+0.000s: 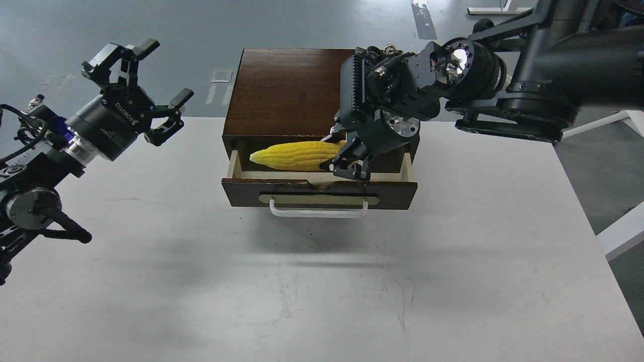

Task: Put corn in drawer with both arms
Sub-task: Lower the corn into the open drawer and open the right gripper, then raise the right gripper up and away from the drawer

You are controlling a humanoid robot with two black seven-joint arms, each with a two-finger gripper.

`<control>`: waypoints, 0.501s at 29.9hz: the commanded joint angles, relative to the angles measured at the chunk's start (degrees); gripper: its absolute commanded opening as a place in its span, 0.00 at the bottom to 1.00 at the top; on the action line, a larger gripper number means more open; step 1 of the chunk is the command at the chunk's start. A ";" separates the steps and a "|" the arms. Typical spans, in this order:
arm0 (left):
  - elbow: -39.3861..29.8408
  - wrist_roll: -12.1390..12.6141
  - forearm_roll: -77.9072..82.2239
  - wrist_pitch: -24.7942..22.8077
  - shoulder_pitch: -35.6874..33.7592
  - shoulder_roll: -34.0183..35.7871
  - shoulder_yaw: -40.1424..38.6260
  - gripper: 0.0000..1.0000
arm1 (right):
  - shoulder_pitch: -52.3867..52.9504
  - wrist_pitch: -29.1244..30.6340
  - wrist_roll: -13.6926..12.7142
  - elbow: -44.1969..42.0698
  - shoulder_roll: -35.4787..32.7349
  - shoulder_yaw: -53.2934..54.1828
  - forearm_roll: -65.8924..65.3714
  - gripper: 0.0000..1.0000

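The dark brown drawer (pixel 320 193) is pulled open at the front of its cabinet (pixel 287 93), showing pale inner sides and a white bar handle (pixel 319 211). The yellow corn (pixel 294 155) lies level over the open drawer, its pointed tip to the left. My right gripper (pixel 344 160) is open around the corn's thick right end, just above the drawer's front edge. My left gripper (pixel 151 85) is open and empty, held in the air well left of the cabinet.
The cabinet stands at the far middle of a white table (pixel 322 281). The table's right edge runs near a white frame (pixel 621 231). Grey floor lies beyond the table.
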 commanded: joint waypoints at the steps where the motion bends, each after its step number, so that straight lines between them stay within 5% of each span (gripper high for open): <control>1: -0.06 0.00 0.00 0.01 0.01 0.00 0.02 0.98 | 0.00 -0.12 0.00 0.08 -0.12 0.00 0.20 0.66; 10: -0.06 0.00 0.00 0.01 0.01 0.00 0.02 0.98 | 0.70 -0.74 0.00 -0.09 -0.91 0.88 1.43 0.70; 15: 0.03 0.00 0.00 -0.08 0.01 0.00 -0.07 0.98 | 1.32 -0.83 0.00 -0.36 -4.78 4.04 12.84 0.86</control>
